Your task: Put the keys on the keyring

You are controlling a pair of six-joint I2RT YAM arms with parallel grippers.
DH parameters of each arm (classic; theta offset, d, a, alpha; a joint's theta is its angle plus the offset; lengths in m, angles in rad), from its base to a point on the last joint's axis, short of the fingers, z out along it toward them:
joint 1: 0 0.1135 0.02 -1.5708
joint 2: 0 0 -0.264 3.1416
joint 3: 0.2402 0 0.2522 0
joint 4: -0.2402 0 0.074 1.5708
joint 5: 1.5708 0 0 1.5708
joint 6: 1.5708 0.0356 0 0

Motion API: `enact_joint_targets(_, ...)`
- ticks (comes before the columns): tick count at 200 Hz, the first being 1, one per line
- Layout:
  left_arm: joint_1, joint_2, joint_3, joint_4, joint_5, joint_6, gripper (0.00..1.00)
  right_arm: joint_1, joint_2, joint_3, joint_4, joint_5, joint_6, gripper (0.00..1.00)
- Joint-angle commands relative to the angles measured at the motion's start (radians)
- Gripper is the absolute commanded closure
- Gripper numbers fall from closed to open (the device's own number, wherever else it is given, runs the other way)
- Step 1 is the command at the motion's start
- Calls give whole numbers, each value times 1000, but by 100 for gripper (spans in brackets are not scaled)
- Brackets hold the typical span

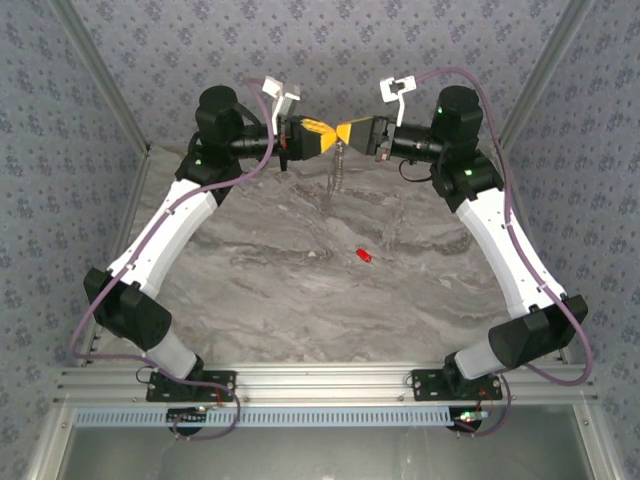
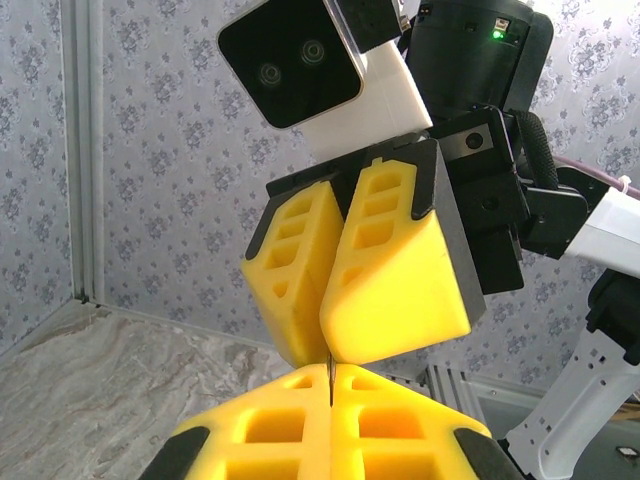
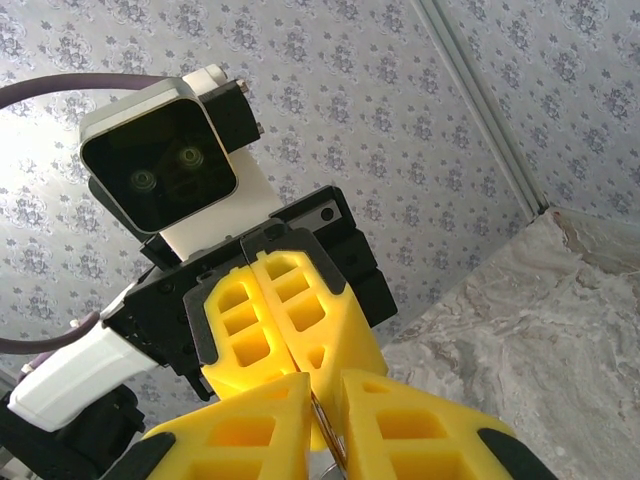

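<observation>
The keyring [image 1: 338,165] hangs above the far marble [image 1: 300,290], pinched edge-on by the closed left gripper [image 1: 328,136]. The right gripper [image 1: 348,132] meets it tip to tip, jaws narrow around the ring, grip unclear. The red key [image 1: 364,256] lies well apart, nearer the bases

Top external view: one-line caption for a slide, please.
Left gripper and right gripper meet at hanging keyring; red key lies on table.

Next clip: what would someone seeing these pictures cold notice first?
First, the yellow fingers of the left gripper and right gripper, tip to tip in the air over the far side of the marble table. The thin keyring dangles just below them. After that, the tiny red key stands out, lying on the marble a little right of centre.
</observation>
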State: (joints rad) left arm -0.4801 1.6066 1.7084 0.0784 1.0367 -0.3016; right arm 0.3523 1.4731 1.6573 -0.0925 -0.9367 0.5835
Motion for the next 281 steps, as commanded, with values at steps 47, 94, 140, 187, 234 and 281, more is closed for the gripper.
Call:
enact_joint_targets(47, -7, -11, 33, 57, -3, -16, 100, 3, -38, -43, -10, -36, -2, 79)
enact_joint_targets(94, -7, -14, 33, 52, -10, -23, 100, -4, -48, -67, 30, -39, 30, 83)
enact_joint_targets(140, -11, -14, 37, 52, -10, -34, 100, -3, -39, -76, 115, -36, 96, 100)
enact_joint_targets(187, 0, -16, 109, -31, -167, -131, 86, -46, -53, -116, 285, 23, 210, 100)
enact_joint_targets(234, 14, 3, 187, -48, -220, -295, 64, -93, -42, -144, 552, 49, 404, 100)
enact_joint_targets(281, -2, 33, 186, 66, -215, -439, 63, -87, -16, -118, 700, 63, 520, 100)
